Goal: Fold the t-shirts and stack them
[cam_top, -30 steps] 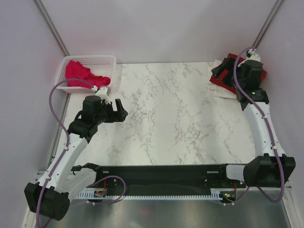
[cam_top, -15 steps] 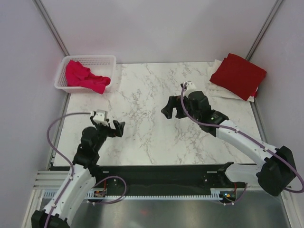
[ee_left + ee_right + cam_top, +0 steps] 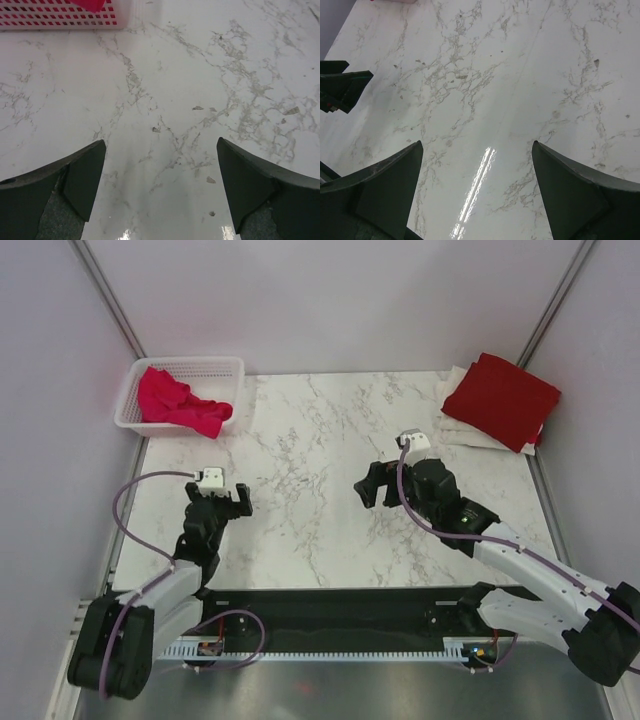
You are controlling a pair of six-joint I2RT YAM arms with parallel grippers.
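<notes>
A folded dark red t-shirt (image 3: 502, 400) lies on top of cream-white t-shirts (image 3: 462, 430) at the table's far right corner. A crumpled pink-magenta t-shirt (image 3: 178, 404) fills the white mesh basket (image 3: 229, 366) at the far left; its edge (image 3: 92, 4) shows at the top of the left wrist view. My left gripper (image 3: 226, 502) (image 3: 161, 165) hangs open over bare marble near the left front. My right gripper (image 3: 373, 487) (image 3: 476, 160) is open over the table's middle, with nothing between its fingers.
The basket's pink-lit mesh wall (image 3: 60, 17) runs along the top of the left wrist view. The left gripper's fingers (image 3: 342, 87) appear at the left edge of the right wrist view. White marble table (image 3: 310, 440) spans between basket and stack.
The right arm left the red shirt stack and swung back to the table's middle. The left arm came down lower over the marble in front of the basket.
</notes>
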